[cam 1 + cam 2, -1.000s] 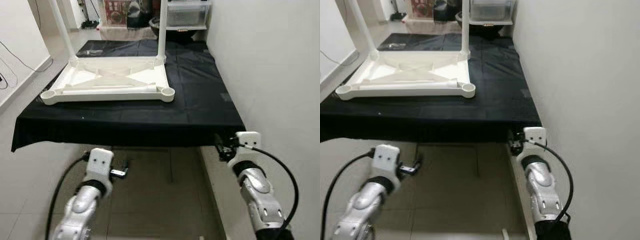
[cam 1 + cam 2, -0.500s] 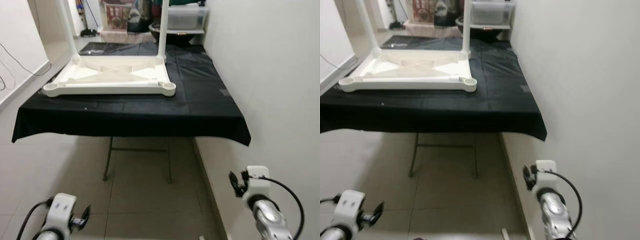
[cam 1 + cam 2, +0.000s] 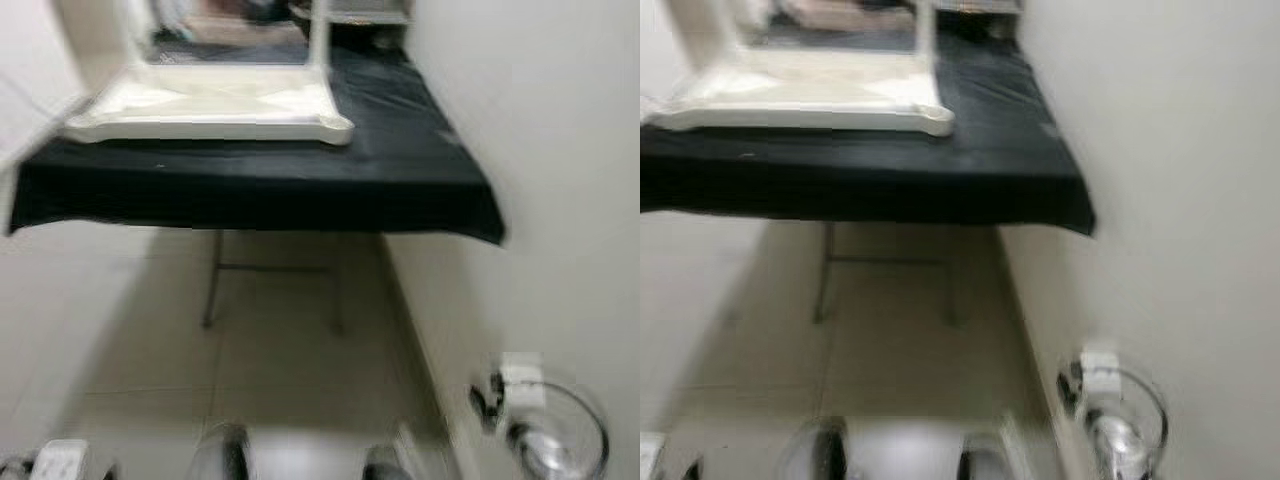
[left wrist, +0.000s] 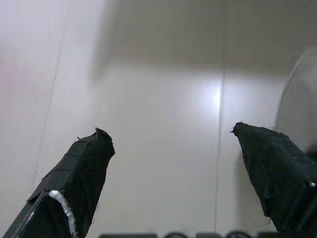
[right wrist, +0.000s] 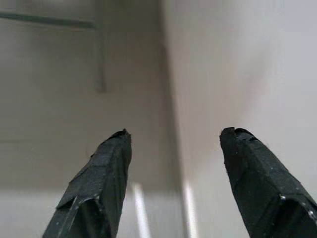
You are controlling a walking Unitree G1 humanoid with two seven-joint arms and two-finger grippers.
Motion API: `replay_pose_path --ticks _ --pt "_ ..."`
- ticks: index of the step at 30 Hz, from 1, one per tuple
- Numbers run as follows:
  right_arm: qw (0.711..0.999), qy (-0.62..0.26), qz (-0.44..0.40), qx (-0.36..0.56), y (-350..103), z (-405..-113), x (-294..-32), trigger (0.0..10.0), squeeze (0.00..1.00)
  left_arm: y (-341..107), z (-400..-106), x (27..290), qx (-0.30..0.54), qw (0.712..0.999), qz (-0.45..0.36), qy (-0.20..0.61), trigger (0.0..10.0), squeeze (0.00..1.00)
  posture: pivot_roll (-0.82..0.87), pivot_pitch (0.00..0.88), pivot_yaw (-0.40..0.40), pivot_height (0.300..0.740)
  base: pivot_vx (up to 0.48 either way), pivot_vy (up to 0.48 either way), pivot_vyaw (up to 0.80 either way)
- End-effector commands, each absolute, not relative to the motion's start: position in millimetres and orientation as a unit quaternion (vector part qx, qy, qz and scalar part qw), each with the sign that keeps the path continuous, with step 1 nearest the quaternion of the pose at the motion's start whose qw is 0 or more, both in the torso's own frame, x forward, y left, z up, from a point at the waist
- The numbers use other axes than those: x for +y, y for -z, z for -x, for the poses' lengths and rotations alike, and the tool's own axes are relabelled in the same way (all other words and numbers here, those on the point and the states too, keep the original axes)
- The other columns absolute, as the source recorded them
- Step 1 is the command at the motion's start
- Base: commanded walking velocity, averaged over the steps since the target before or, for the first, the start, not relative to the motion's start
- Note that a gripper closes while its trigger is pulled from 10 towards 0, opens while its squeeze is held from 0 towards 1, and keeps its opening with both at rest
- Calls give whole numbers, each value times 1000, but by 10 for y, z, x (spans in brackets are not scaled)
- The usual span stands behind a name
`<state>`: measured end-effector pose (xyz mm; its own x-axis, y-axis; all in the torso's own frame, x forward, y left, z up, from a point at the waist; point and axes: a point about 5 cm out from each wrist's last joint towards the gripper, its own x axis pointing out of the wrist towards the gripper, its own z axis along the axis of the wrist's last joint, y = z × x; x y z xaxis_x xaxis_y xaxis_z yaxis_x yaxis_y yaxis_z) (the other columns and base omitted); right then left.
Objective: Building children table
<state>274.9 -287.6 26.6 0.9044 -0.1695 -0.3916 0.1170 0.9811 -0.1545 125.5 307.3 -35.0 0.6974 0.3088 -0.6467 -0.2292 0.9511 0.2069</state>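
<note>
We see the upturned white children's table (image 3: pixel 210 100) lying on the black-draped folding table (image 3: pixel 400 190), blurred. Our left gripper (image 4: pixel 171 144) and right gripper (image 5: pixel 173 144) hang low beneath that table over floor tiles, fingers spread wide, holding nothing.

Both arms hung low; the left gripper (image 4: pixel 168 134) and right gripper (image 5: pixel 173 134) had their 2 fingers spread apart.
</note>
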Motion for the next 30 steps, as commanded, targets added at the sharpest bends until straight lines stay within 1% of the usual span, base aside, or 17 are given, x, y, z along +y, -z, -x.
replay_pose_path --ticks 1,4,11,12,14,18,20,25,26,30 --pt "967 66 71 235 -156 -2672 -2872 10000 0 382 -1186 3118 373 913 -61 -155 10000 0 56 239 -24 560 0 0 0" --pt "967 63 74 237 -161 -2680 -2880 10000 0 406 -1135 3120 382 909 -68 -154 10000 0 56 245 -27 550 0 0 0" --pt "967 73 82 228 -194 -2693 -2919 10000 0 414 -1067 3098 381 909 -66 -153 10000 0 58 267 -28 530 0 0 0" --pt "968 72 85 226 -197 -2699 -2918 10000 0 426 -1027 3082 382 909 -64 -153 10000 0 55 272 -29 520 0 0 0" --pt "968 71 86 226 -197 -2701 -2915 10000 0 430 -1019 3080 382 909 -64 -153 10000 0 55 272 -29 515 0 0 0" --pt "965 62 84 240 -144 -2668 -2898 10000 0 456 -966 3058 387 907 -64 -151 10000 0 57 290 -27 500 0 0 0" --pt "965 62 84 240 -144 -2668 -2898 10000 0 456 -966 3058 387 907 -64 -151 10000 0 57 290 -27 500 0 0 0" --pt "962 65 86 251 -106 -2613 -2938 10000 0 451 -934 3041 388 907 -66 -147 10000 0 57 306 -24 480 0 0 0" --pt "962 67 86 252 -107 -2602 -2959 10000 0 446 -930 3040 388 907 -67 -147 10000 0 54 309 -22 470 0 0 0" --pt "962 68 88 250 -113 -2601 -2970 10000 0 446 -930 3041 388 907 -68 -148 10000 0 50 310 -21 460 0 0 0"
